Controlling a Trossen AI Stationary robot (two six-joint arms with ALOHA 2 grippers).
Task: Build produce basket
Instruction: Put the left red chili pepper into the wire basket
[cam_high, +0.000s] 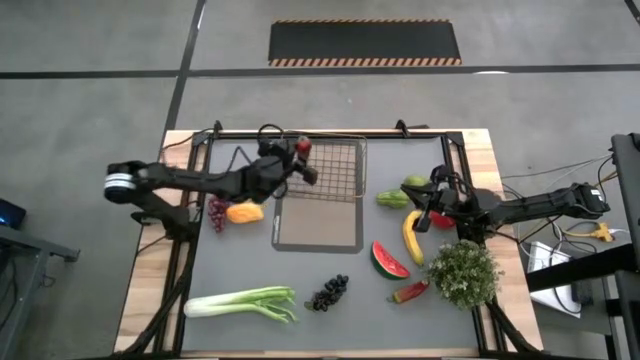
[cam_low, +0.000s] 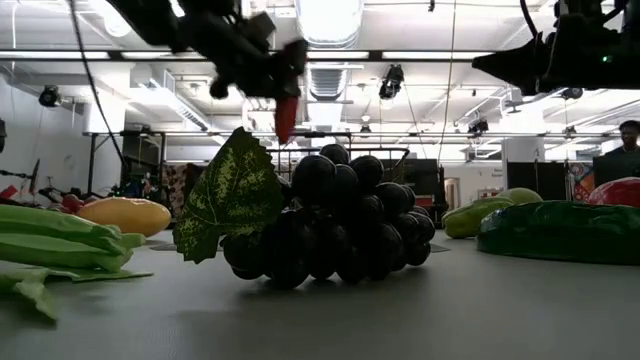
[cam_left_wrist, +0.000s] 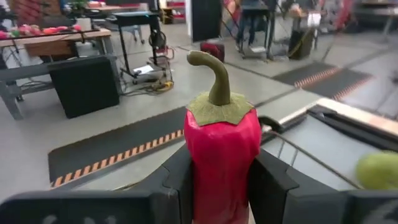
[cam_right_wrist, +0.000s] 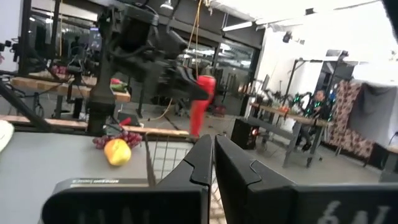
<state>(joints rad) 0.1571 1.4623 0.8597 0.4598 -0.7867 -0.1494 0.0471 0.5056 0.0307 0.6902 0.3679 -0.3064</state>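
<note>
My left gripper (cam_high: 300, 152) is shut on a red pepper (cam_left_wrist: 221, 149) and hangs over the far left part of the dark wire-mesh basket (cam_high: 335, 170). The basket rests partly on a flat grey mat (cam_high: 318, 225). My right gripper (cam_high: 434, 203) is shut and empty, above the red apple (cam_high: 441, 219), beside the pear (cam_high: 414, 183) and the banana (cam_high: 412, 238). The watermelon slice (cam_high: 390, 260), a second red pepper (cam_high: 410, 292), the dark grapes (cam_high: 328, 292) and the leek (cam_high: 240, 303) lie on the table. My left gripper pinches the red pepper between its two fingers (cam_left_wrist: 273, 180), on the body (cam_left_wrist: 221, 162) just below the green cap. The stem end (cam_left_wrist: 214, 74) sticks out past the fingertips. The pepper is lifted clear above the basket (cam_low: 286, 115).
A bushy leafy plant (cam_high: 465, 270) stands near the table's right edge, close to the right arm. A yellow fruit (cam_high: 245, 212) and reddish grapes (cam_high: 216, 212) lie left of the mat, under the left arm. There is free tabletop between the mat and the near edge.
</note>
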